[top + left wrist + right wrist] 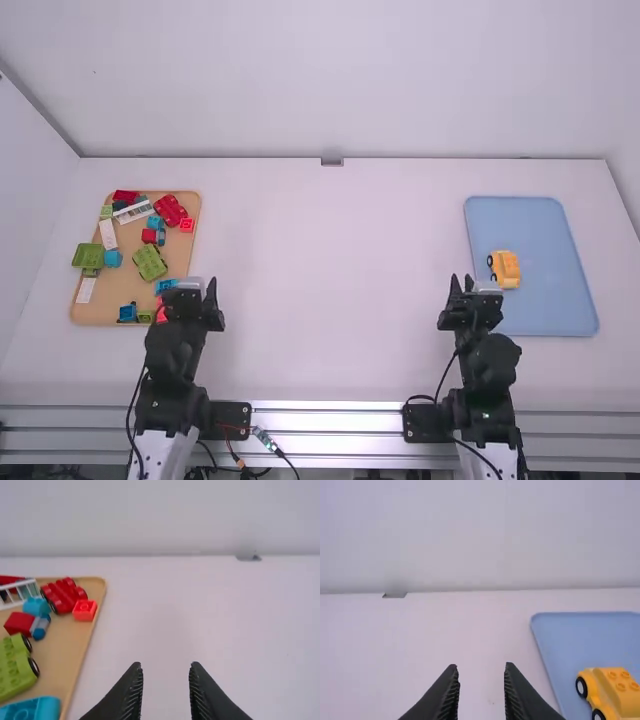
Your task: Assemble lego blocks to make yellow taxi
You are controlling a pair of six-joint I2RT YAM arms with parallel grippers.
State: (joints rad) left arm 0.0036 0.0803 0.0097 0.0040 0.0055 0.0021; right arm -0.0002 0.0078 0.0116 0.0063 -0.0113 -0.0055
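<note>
My left gripper [196, 290] is beside the near right edge of the wooden tray; in its wrist view the left gripper [166, 667] stands open and holds nothing. My right gripper [461, 287] is just left of the blue tray, and in its own view the right gripper [481, 669] is open and unloaded too. A yellow car-shaped block piece [505, 268] with black wheels lies on the blue tray [545, 316]. The right wrist view has the yellow car [620, 686] at its lower right corner, with studs on top.
On the left, a wooden tray [181, 258] carries several loose pieces: red car [171, 210], green car [150, 263], green piece [88, 256], white ladder piece [134, 211] and several blue and red blocks. Walls stand behind the table and at both sides.
</note>
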